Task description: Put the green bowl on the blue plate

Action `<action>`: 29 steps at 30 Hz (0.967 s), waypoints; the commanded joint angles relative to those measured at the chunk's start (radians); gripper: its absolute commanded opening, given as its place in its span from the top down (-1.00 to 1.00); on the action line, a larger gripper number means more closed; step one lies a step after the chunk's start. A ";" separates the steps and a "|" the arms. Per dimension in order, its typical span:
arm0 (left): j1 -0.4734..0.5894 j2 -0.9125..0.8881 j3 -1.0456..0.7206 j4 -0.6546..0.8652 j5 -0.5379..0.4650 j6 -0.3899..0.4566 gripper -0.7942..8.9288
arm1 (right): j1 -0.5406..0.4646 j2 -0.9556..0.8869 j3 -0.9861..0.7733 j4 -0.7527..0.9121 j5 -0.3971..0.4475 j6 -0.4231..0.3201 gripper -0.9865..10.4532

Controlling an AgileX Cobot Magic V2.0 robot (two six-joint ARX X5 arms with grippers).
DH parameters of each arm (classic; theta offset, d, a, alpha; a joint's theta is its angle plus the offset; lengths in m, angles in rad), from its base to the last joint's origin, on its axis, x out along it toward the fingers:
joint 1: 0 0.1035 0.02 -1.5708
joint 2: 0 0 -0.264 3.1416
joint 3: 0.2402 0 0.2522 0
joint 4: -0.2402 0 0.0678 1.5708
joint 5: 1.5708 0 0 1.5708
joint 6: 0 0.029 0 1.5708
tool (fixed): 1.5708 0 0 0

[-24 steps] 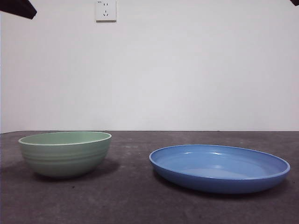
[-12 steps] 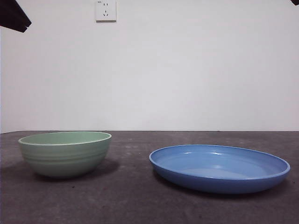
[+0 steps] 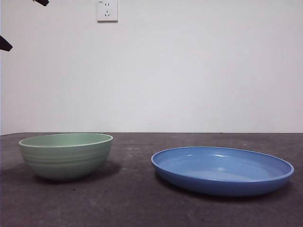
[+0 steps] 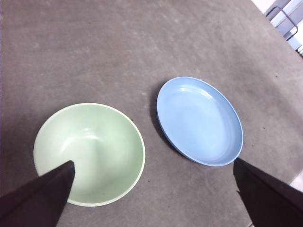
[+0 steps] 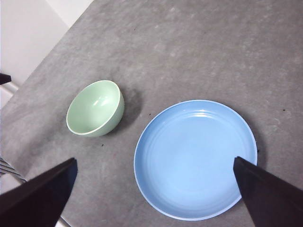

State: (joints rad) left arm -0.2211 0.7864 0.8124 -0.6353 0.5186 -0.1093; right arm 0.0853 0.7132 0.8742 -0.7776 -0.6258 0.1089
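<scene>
The green bowl (image 3: 66,156) stands upright on the dark table at the left of the front view. The blue plate (image 3: 222,171) lies to its right, a gap apart. My left gripper (image 4: 153,162) is open and empty, high above the table, with the bowl (image 4: 90,153) under one jaw and the plate (image 4: 200,120) further off. In the front view it shows only as two black tips (image 3: 4,45) at the top left. My right gripper (image 5: 154,160) is open and empty, high above the plate (image 5: 195,158), with the bowl (image 5: 94,108) beyond it.
The dark grey table (image 3: 137,203) ends at a white wall with a socket (image 3: 107,10). The left wrist view shows the table's edge and a metal frame (image 4: 284,19) beyond the plate. The right wrist view shows the table's edge (image 5: 45,47) beyond the bowl.
The black arm tip at the front view's top left has opened and now shows as two small separate tips. The tip at the top right corner has left view. Bowl and plate have not moved.
</scene>
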 commanded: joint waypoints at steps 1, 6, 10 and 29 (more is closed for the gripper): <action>-0.004 0.007 0.017 0.005 0.003 0.018 -0.41 | 0.004 0.004 0.016 0.005 -0.003 -0.004 -0.18; -0.004 0.007 0.017 0.005 0.002 0.031 -0.41 | 0.004 0.004 0.016 0.005 -0.003 -0.004 -0.21; -0.003 0.012 0.017 0.003 0.001 0.031 -0.40 | 0.004 0.004 0.016 0.005 -0.003 -0.004 -0.21; 0.008 0.236 0.017 0.016 -0.241 0.071 -0.39 | 0.004 0.004 0.016 -0.010 -0.006 -0.005 -0.21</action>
State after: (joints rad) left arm -0.2131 1.0035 0.8124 -0.6277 0.2825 -0.0563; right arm 0.0853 0.7132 0.8742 -0.7937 -0.6281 0.1089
